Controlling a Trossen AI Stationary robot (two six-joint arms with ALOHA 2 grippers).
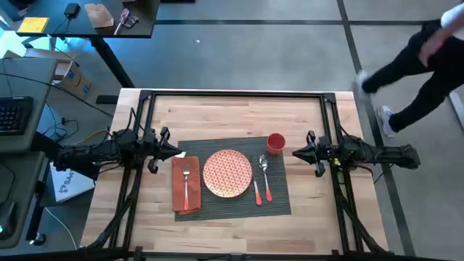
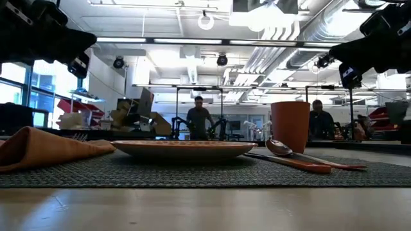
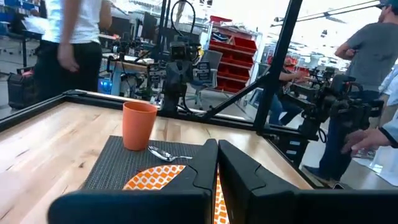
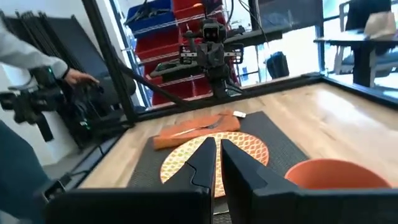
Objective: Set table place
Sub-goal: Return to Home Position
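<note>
1. Now seeing left gripper (image 1: pixel 180 154) hovering left of plate (image 1: pixel 228 173), fingers pressed together, gripping nothing.
2. Seeing right gripper (image 1: pixel 294 153) hovering right of plate, fingers together, empty.
3. Seeing napkin (image 1: pixel 185 186) lying left of plate, cup (image 1: pixel 275 142) right.

placemat (image 1: pixel 279 206): on the table (image 1: pixel 217 109), at its middle
plate (image 1: pixel 228 174): on the placemat, at its middle
napkin (image 1: pixel 180 196): left of the plate, at the placemat's left edge
fork (image 1: pixel 186 177): on the napkin
spoon (image 1: pixel 264 167), second utensil (image 1: pixel 257 193): side by side, right of the plate
cup (image 1: pixel 275 142): far right on the placemat, behind the spoon
</note>
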